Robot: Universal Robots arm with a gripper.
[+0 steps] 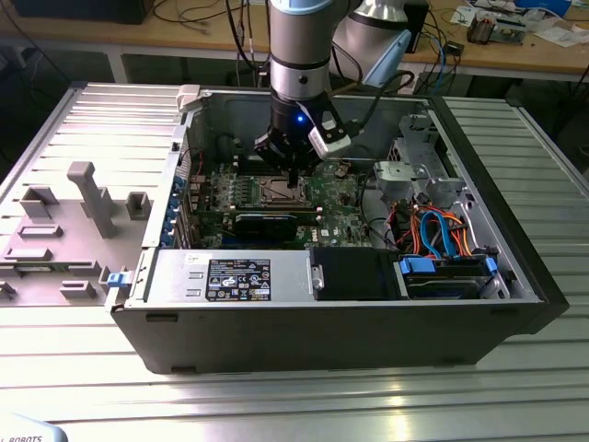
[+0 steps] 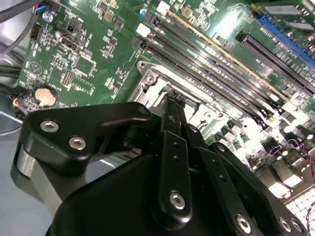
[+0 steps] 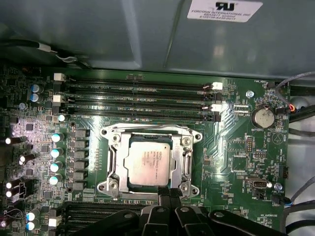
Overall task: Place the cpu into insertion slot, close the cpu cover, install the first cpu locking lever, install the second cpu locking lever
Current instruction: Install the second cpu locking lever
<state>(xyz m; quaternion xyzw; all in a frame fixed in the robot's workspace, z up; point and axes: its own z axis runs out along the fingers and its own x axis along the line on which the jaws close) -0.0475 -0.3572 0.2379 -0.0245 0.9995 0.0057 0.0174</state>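
Note:
The cpu (image 3: 147, 161), a silver-tan square chip, lies flat in the insertion slot (image 3: 110, 184) on the green board. The cpu cover (image 3: 183, 160), a silvery frame plate, lies down around the chip. A thin wire lever (image 3: 147, 129) runs along the socket edge nearest the memory slots. My gripper (image 3: 166, 192) is shut with nothing seen between its black fingers, its tips right at the socket edge opposite the memory slots. In the second wrist view the gripper (image 2: 172, 104) tips rest by the socket's metal rim (image 2: 150, 78). In the exterior view the gripper (image 1: 293, 180) hangs over the socket (image 1: 279, 191) inside the open case.
Long black memory slots (image 3: 138, 98) lie beside the socket, with capacitors (image 3: 55, 152) and a coin battery (image 3: 262, 117) around it. A long black card (image 1: 267, 221), the power supply (image 1: 230, 276), orange and blue cables (image 1: 433, 230) and a drive cage (image 1: 414, 170) crowd the case.

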